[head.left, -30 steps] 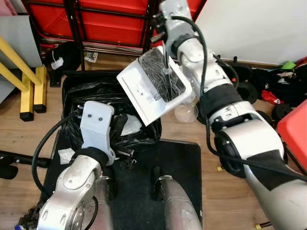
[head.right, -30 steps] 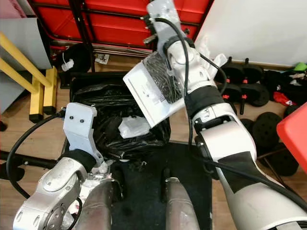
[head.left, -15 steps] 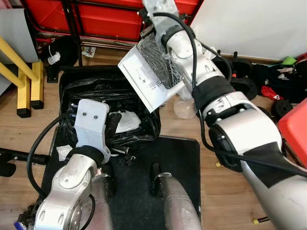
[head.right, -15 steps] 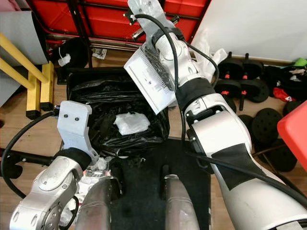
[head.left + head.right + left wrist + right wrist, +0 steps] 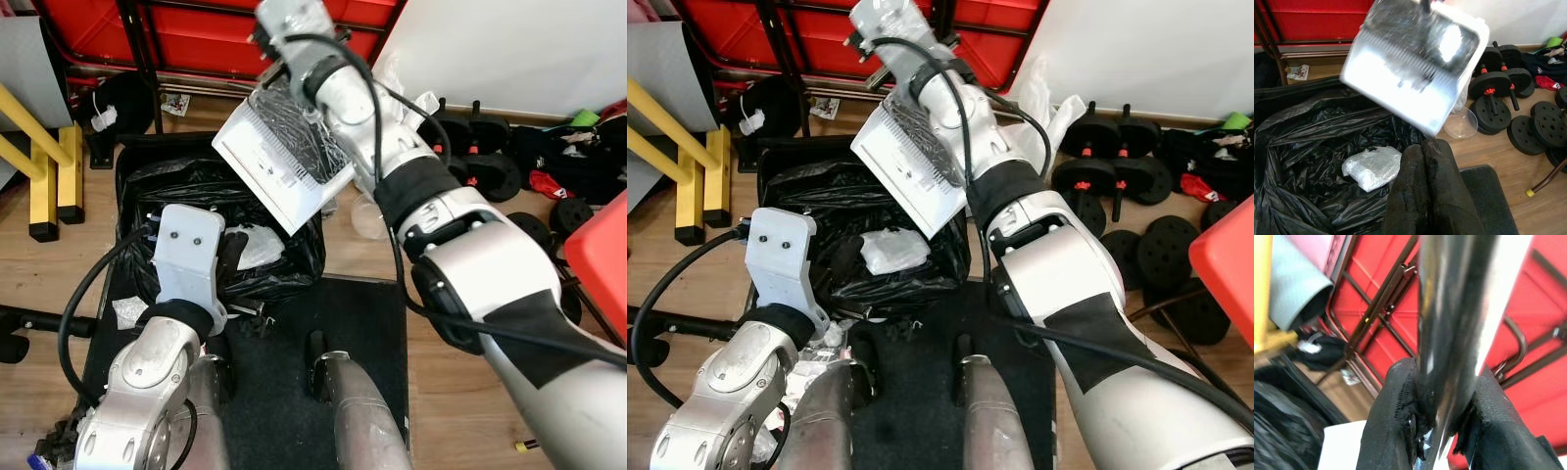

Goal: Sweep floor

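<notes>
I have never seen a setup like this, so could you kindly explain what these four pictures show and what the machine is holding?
This is a humanoid robot with two silver arms. The two wide pictures come from cameras in its head, looking down; the other two come from cameras on its wrists. The right end effector is shut on the metal handle of a white dustpan, tilted over a bin lined with a black bag. A crumpled clear wrapper lies inside. The left end effector, fingers pressed together and holding nothing, hovers at the bin's near edge. Dumbbells lie on the wooden floor to the robot's right.
</notes>
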Available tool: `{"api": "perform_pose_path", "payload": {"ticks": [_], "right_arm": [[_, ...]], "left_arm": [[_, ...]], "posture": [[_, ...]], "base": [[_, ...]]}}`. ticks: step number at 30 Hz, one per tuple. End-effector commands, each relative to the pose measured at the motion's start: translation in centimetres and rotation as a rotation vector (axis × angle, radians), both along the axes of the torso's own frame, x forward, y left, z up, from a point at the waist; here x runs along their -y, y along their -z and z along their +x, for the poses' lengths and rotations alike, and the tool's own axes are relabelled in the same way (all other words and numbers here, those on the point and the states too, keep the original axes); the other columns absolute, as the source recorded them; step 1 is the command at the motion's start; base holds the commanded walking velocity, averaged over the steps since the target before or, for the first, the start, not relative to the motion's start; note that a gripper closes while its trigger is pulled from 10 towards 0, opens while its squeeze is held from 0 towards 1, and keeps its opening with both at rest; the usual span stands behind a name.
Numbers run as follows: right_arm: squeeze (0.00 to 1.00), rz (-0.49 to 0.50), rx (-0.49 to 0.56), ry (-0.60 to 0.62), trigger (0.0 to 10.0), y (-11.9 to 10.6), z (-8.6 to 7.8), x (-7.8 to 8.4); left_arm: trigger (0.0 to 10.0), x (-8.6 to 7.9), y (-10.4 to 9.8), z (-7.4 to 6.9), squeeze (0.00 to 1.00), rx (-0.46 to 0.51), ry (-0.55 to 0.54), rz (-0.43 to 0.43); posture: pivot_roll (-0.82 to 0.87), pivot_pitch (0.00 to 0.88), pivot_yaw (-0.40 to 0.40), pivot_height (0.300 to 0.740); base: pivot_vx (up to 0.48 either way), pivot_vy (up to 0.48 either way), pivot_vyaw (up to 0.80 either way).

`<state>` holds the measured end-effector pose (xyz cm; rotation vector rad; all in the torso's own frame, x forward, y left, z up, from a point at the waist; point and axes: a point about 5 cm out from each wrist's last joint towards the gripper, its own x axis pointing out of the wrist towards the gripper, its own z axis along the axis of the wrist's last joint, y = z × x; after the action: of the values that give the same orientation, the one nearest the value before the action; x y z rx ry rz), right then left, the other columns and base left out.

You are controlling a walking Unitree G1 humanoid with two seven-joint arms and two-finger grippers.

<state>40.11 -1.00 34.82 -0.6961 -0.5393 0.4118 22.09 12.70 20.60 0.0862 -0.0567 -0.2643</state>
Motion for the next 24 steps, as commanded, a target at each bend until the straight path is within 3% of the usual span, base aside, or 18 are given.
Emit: {"api": "perform_pose_path", "payload": {"ticks": [1, 5, 13, 18, 19, 24], "right_arm": [[0.0, -0.012, 0.127, -0.013, 10.0, -2.2, -0.7, -0.4], [0.0, -0.036, 0.137, -0.024, 10.0, -2.1, -0.8, -0.7], [0.0, 0.041, 0.062, -0.074, 10.0, -1.8, -0.8, -0.8], [0.0, 0.037, 0.049, -0.089, 10.0, -1.7, -0.8, -1.1], [0.0, -0.038, 0.084, -0.085, 10.0, -1.5, -1.0, -1.4], [0.0, -0.105, 0.104, -0.124, 10.0, -1.0, -1.4, -2.3]], "left_arm": [[10.0, -0.1, 0.4, -0.3, 0.0, -0.021, -0.074, -0.003], [10.0, -0.1, 0.4, -0.3, 0.0, -0.021, -0.075, -0.004], [10.0, -0.1, 0.3, -0.3, 0.0, -0.021, -0.078, -0.003], [10.0, -0.2, 0.3, -0.3, 0.0, -0.021, -0.078, -0.002], [10.0, -0.2, 0.3, -0.3, 0.0, -0.021, -0.078, -0.001], [10.0, -0.2, 0.3, -0.2, 0.0, -0.021, -0.078, 0.001]], "posture": [[-0.11, 0.479, -0.224, 0.74], [-0.11, 0.48, -0.224, 0.74], [-0.11, 0.48, -0.223, 0.74], [-0.12, 0.479, -0.22, 0.74], [-0.12, 0.479, -0.22, 0.74], [-0.12, 0.478, -0.218, 0.74]], "base": [[0.0, 0.0, 0.0], [0.0, 0.0, 0.0], [0.0, 0.0, 0.0], [0.0, 0.0, 0.0], [0.0, 0.0, 0.0], [0.0, 0.0, 0.0]]}}
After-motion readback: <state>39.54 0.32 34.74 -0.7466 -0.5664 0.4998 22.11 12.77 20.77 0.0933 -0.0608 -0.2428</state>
